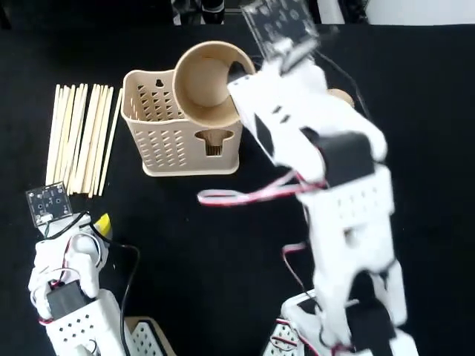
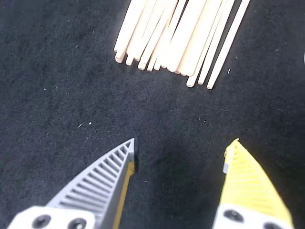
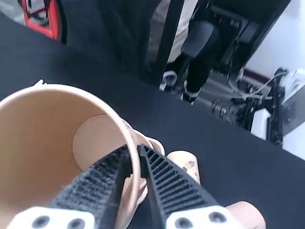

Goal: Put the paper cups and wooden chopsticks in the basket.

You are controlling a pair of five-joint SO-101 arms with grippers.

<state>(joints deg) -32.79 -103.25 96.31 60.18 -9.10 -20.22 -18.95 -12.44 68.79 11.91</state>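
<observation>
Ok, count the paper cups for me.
4: one cup in the right gripper at the basket; three cups lying on the table beyond it, partly hidden. The arm may hide more.

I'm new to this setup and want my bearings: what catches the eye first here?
The right gripper pinches a paper cup by its rim, holding it tipped over the basket. A row of wooden chopsticks lies left of the basket, just ahead of the open left gripper.

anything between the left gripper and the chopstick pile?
Nothing. In the left wrist view, the open left gripper faces the ends of the wooden chopsticks across a bare stretch of black table.
</observation>
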